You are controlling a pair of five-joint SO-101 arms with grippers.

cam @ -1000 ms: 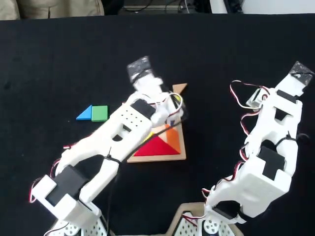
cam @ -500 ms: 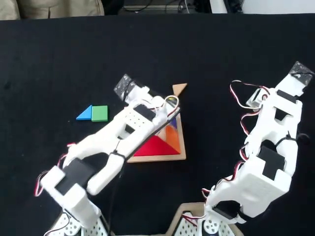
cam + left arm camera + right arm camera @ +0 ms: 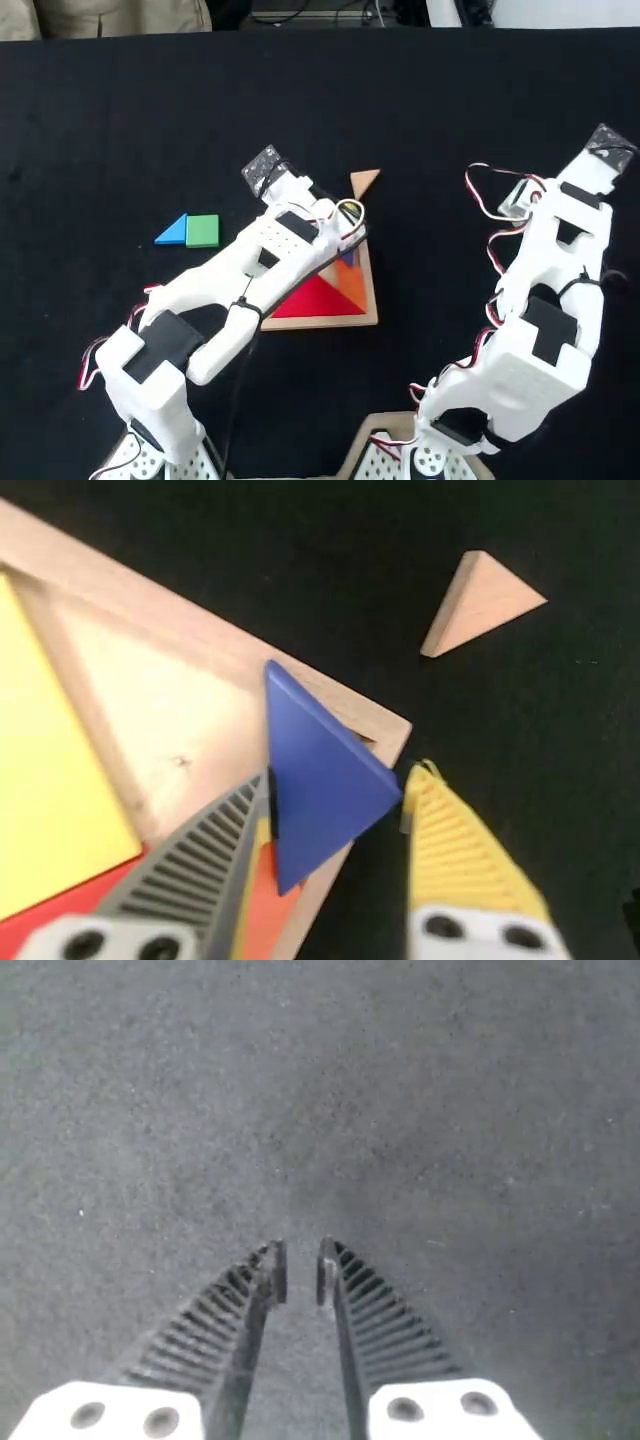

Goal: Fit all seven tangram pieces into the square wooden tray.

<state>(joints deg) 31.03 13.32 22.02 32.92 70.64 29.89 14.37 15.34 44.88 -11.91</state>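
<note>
The square wooden tray (image 3: pixel 322 322) lies on the black table (image 3: pixel 450 100) near the middle, partly under the left arm (image 3: pixel 240 270). In the high view a red triangle (image 3: pixel 314 298) and an orange triangle (image 3: pixel 354 285) lie in its near half. The left wrist view shows a yellow piece (image 3: pixel 50 770) lying flat in the tray beside a bare patch of the tray's floor. The left gripper (image 3: pixel 340 780) hangs over one corner of the tray and has the dark blue triangle (image 3: pixel 315 770) between its open fingers, not yet gripped, with the grey finger against one edge and the yellow finger at the opposite corner. This triangle is tilted, and one point juts over the tray's corner rim. A plain wooden triangle (image 3: pixel 364 181) lies on the table just beyond that corner, apart from the tray. A light blue triangle (image 3: pixel 172 232) and a green square (image 3: pixel 202 230) lie touching each other on the table, well to the tray's left in the high view. The right arm (image 3: pixel 545 300) stands well apart on the other side. The right gripper (image 3: pixel 300 1272) hangs above bare table, its fingers drawn nearly together with a narrow slit between them and nothing in it.
</note>
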